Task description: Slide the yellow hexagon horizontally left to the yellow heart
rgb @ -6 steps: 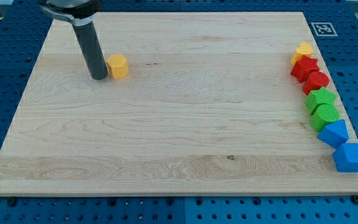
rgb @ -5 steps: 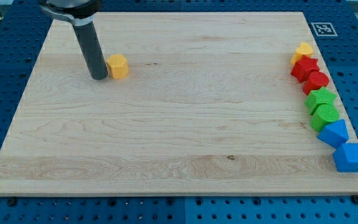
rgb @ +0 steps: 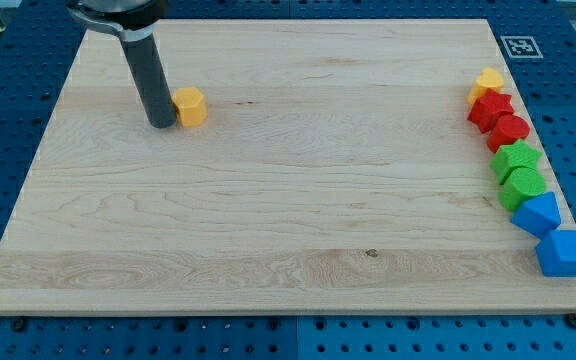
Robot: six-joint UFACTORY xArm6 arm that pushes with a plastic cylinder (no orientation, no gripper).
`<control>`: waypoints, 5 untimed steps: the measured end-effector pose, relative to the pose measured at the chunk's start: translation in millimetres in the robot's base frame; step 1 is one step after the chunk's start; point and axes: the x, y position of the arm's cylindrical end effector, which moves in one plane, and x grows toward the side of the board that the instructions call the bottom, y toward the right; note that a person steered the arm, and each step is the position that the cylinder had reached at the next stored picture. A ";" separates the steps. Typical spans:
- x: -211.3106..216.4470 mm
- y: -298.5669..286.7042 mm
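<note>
A yellow hexagon (rgb: pixel 190 106) lies on the wooden board (rgb: pixel 268 200) at the view's upper left. My tip (rgb: pixel 160 124) stands just left of it, touching or almost touching its left side. A yellow heart (rgb: pixel 488 81) lies at the view's far right, at the top of a column of blocks. The hexagon and the heart are far apart, nearly the whole board's width.
Below the yellow heart along the right edge lie a red star (rgb: pixel 490 107), a red block (rgb: pixel 510 130), a green star (rgb: pixel 516 158), a green round block, and two blue blocks (rgb: pixel 537 213) (rgb: pixel 564 252). A marker tag (rgb: pixel 519 46) sits at the top right corner.
My tip has shifted very slightly to the right, toward the yellow hexagon. The blocks have not moved.
</note>
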 end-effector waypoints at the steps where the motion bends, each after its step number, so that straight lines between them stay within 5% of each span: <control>1: 0.0 3.4; 5: -19.0 26.9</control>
